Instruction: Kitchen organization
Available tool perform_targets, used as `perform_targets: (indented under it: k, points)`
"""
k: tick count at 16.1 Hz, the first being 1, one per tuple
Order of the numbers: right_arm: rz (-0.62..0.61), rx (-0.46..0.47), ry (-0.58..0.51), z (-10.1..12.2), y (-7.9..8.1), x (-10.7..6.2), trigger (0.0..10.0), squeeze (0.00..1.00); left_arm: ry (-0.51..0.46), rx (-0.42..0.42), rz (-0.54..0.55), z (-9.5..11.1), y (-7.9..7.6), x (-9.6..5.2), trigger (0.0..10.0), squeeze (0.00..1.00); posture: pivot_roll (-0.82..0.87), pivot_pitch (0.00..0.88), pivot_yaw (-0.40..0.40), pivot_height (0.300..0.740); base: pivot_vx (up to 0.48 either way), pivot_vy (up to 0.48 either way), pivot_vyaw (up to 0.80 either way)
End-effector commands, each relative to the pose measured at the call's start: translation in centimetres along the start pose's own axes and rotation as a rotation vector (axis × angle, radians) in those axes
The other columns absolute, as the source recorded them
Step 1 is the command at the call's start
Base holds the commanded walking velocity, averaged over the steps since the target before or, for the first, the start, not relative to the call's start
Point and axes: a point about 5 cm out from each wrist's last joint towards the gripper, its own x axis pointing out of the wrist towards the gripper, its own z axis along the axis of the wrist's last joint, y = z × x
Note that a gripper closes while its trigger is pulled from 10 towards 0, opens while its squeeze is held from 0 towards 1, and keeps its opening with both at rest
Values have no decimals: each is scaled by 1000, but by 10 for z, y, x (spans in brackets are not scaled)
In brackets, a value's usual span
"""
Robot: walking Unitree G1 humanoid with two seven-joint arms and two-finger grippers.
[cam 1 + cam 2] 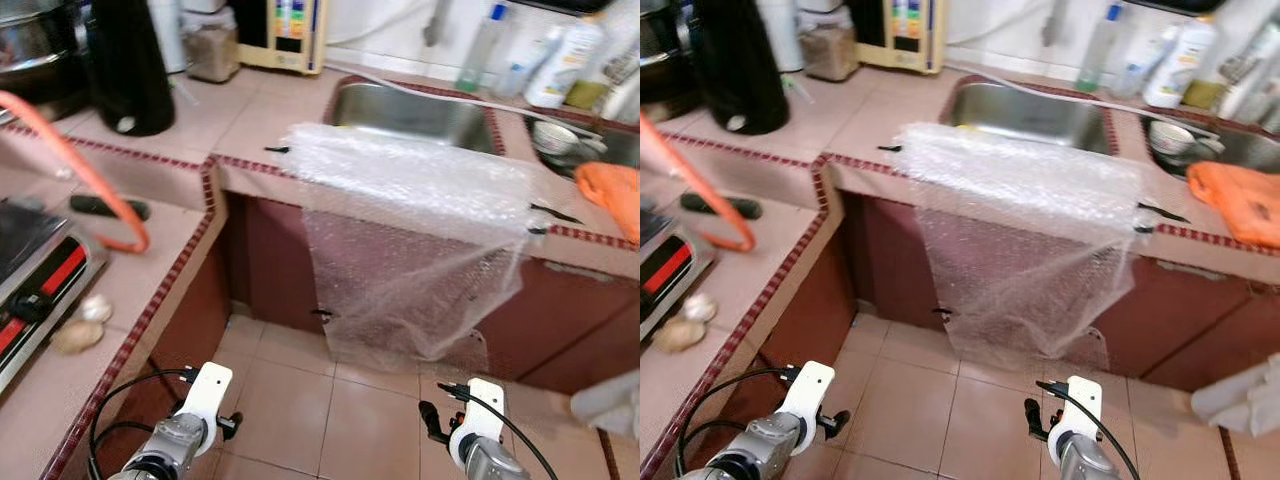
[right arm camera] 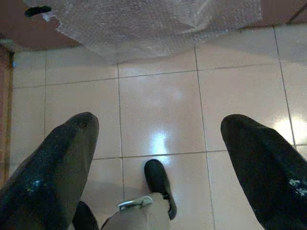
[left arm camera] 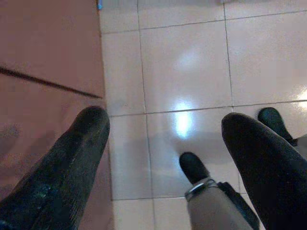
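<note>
Head views: L-shaped counter (image 1: pixel 250 110) w/ pink square tiles and dark red trim. A sheet of clear bubble wrap (image 1: pixel 410 215) drapes over the counter edge at 12 o'clock, its pebbled surface hanging in front of the maroon cabinet (image 1: pixel 270 265), just before the steel sink (image 1: pixel 400 112). At 1–2 o'clock, a second basin (image 1: pixel 620 150) holds a metal bowl (image 1: pixel 553 136); an orange cloth (image 1: pixel 612 195) lies on the counter beside it. Plastic bottles (image 1: pixel 565 60) stand behind. At 10–11 o'clock: tall black glossy jug (image 1: pixel 128 65). At 9 o'clock: stove (image 1: pixel 35 275) w/ orange hose (image 1: pixel 95 180) and two pale round lumps (image 1: pixel 85 322).

Both arms hang low over the floor tiles (image 1: pixel 290 400).

Left wrist view: left gripper (image 3: pixel 165 129) w/ blunt black fingers (image 3: pixel 76 158) spread wide, holding nothing, above glossy tiles.

Right wrist view: right gripper (image 2: pixel 158 129) jaws also wide, empty; bubble wrap's lower edge hangs ahead.
</note>
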Motion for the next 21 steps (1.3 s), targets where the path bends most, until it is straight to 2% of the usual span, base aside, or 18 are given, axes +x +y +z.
perform_targets:
  k: [1, 4, 11, 16, 21]
  points:
    - [-8, 30, 0, -3, -2, -1, 10000, 0, 8, 25, -4, -2, -1, 0, 10000, 0, -24, 50, -28, 740, 0, 0, -775]
    - [-2, 48, 3, -6, 0, -1, 10000, 0, 11, 47, 1, -3, 3, -1, 10000, 0, -19, 53, -16, 740, 0, 0, -775]
    - [20, 28, 11, -6, 5, 0, 10000, 0, 0, 51, 6, 0, 4, -1, 10000, 0, -6, 42, -18, 740, 0, 0, -768]
    - [21, 38, 5, -6, 6, 0, 10000, 0, -10, 77, 13, 3, 7, -1, 10000, 0, -13, 42, -9, 740, 0, -262, 0]
    - [24, -1, 11, -6, 5, 0, 10000, 0, -30, 80, 15, 9, 5, 0, 10000, 0, -13, 45, -17, 740, 0, -352, 0]
